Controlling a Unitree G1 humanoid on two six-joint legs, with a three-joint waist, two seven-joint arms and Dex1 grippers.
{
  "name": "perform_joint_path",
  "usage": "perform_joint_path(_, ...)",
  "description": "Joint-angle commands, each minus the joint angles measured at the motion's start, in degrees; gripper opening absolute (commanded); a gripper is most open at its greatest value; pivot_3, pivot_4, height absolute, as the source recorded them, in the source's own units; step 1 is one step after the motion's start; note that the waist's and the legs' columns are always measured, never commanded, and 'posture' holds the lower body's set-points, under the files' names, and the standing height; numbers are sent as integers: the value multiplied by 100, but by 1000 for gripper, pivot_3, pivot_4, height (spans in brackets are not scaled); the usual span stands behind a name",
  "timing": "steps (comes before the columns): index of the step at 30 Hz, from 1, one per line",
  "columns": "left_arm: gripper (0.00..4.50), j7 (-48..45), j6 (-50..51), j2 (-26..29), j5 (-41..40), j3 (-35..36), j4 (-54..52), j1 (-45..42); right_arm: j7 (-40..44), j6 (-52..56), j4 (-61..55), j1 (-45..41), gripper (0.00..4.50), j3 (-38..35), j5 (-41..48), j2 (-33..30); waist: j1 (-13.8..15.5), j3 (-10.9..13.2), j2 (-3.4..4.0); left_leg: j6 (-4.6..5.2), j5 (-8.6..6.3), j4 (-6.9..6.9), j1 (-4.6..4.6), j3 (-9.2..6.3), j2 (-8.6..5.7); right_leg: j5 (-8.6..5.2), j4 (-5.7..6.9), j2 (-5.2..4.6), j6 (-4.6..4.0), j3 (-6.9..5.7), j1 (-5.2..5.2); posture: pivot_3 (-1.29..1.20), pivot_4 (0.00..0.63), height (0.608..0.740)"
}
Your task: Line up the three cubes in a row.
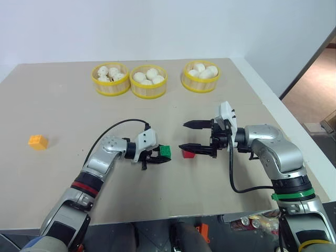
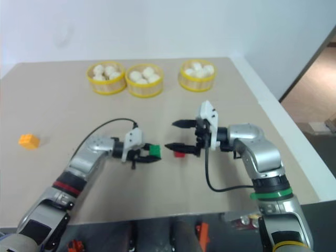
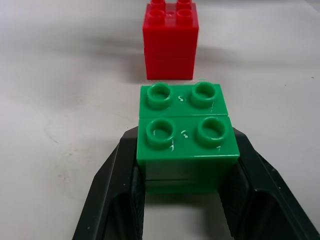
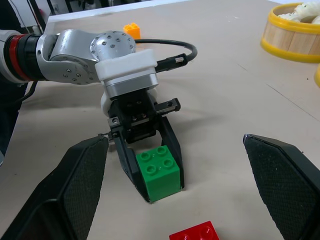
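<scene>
The green cube (image 1: pixel 166 151) is clamped in the left gripper (image 1: pixel 157 157) at the frame's centre, just beside the red cube (image 1: pixel 187 154) on the table (image 1: pixel 63 105). The right gripper (image 1: pixel 190 136) is held wide apart above the red cube. The orange-yellow cube (image 1: pixel 38 142) is seen at far left.

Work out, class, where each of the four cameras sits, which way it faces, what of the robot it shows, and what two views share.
Left eye view: head, looking down over the table; both arms.
Right eye view: same scene, both arms.
Left wrist view: along the left pincer, shut on the green cube, red cube ahead.
Right wrist view: between the open right pincer fingers toward the left pincer.
Shared: both wrist views show the green and red cubes.
</scene>
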Motion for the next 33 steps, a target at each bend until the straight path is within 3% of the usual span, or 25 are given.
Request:
perform_joint_path(1,1367,-55,-77,51,85,-42,-137,90,-7,-80,-236,-6,4500,-105,67,-37,0,0,0,0,0,0,0,0,0,0,0,0,0,0,0,0,150,740)
perform_joint_path(6,1367,-1,-179,129,306,-124,-25,61,-16,-107,-234,3,4500,-86,44,-25,-1,0,0,0,0,0,3,0,0,0,0,1,0,0,2,0,150,740)
perform_joint_path(7,2404,-8,-203,137,330,-127,-7,51,-20,-107,-237,6,4500,-84,44,-23,-1,0,0,0,0,0,4,0,0,0,0,1,0,0,4,0,150,740)
perform_joint_path(9,2911,12,-334,177,427,-149,22,10,-22,-98,-255,19,4500,-80,51,-23,0,0,0,0,0,0,5,-1,1,0,1,2,0,0,5,0,150,740)
perform_joint_path(13,4378,29,-391,307,461,-45,-113,-58,-24,-87,-309,56,4500,-78,65,-25,-3,0,0,0,0,0,5,-1,0,0,0,4,0,3,7,0,150,740)
perform_joint_path(16,4448,-11,-233,548,392,54,-543,4,-30,-70,-367,91,4500,-86,79,-30,-10,0,0,0,0,-1,5,-1,1,0,1,5,0,4,4,0,150,740)
perform_joint_path(18,4448,-20,414,859,57,339,-1327,215,-25,-64,-411,122,4500,-91,86,-44,-15,0,0,0,0,-2,5,-2,2,0,1,6,0,4,4,0,150,740)
perform_joint_path(22,4448,239,2161,1567,-970,1321,-3057,914,8,-53,-447,166,4500,-99,94,-94,-49,1,-1,0,0,-8,-1,0,7,-2,4,6,0,8,-10,0,150,740)
perform_joint_path(27,4448,1212,3876,1830,-2019,2840,-3862,1286,170,-173,-241,72,4500,-51,50,-132,-45,1,-1,0,0,-3,-2,-2,5,-2,5,5,0,7,-7,0,150,740)
perform_joint_path(30,4448,2224,4007,1599,-1993,3647,-3707,1418,272,-292,-56,-31,4500,-17,2,-102,-41,1,-1,0,0,6,1,-4,5,0,4,6,3,8,1,0,150,740)
perform_joint_path(33,4448,3239,3394,1388,-1428,4217,-3318,1811,318,-387,135,-185,4500,19,-5,15,-51,1,-1,0,0,10,14,-2,4,1,3,5,5,9,18,0,150,740)
